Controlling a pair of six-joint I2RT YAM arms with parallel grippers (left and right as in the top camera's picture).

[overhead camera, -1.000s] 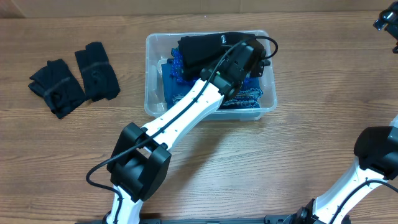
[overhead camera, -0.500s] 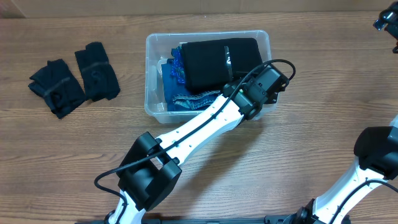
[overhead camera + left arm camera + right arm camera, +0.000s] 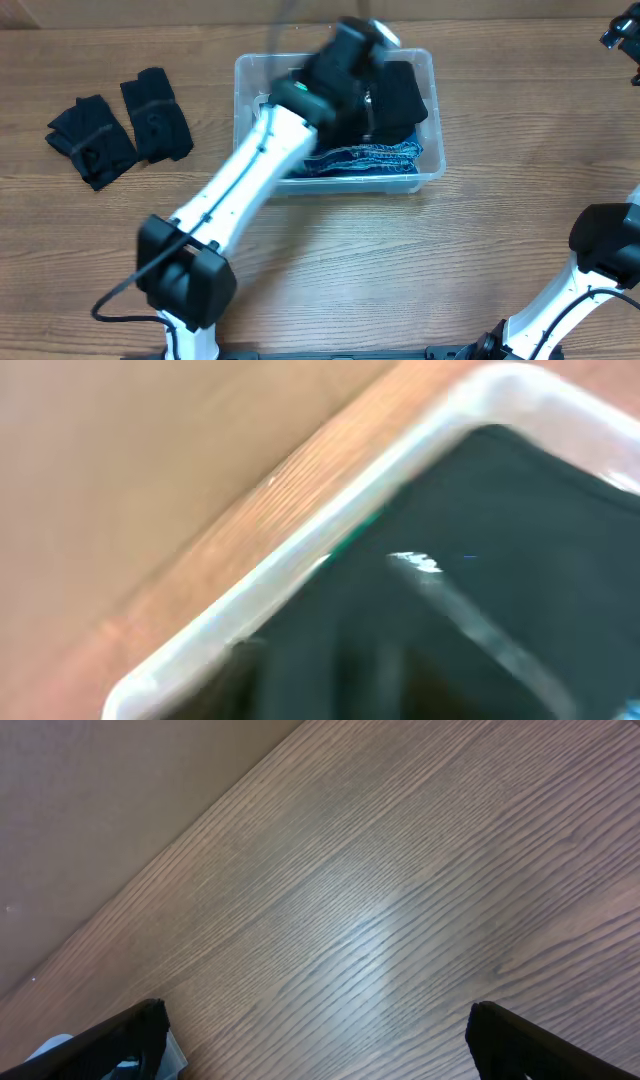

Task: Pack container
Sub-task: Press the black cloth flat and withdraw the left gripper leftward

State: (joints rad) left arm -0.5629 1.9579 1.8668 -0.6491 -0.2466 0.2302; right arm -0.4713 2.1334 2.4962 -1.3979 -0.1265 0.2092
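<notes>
One container sits near two black cloth bundles.

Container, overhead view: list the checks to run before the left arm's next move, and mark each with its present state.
1. Container upright on the table: ok.
2. Black garment inside the walls, lying on the denim: ok.
3. Left gripper open or shut: cannot tell. It is motion-blurred in the overhead view, and the left wrist view shows no fingers.
4. Right gripper away from the container, open over bare wood: ok.
5. Everything packed: not ok. Black cloth pieces lie on the table outside the container.
</notes>
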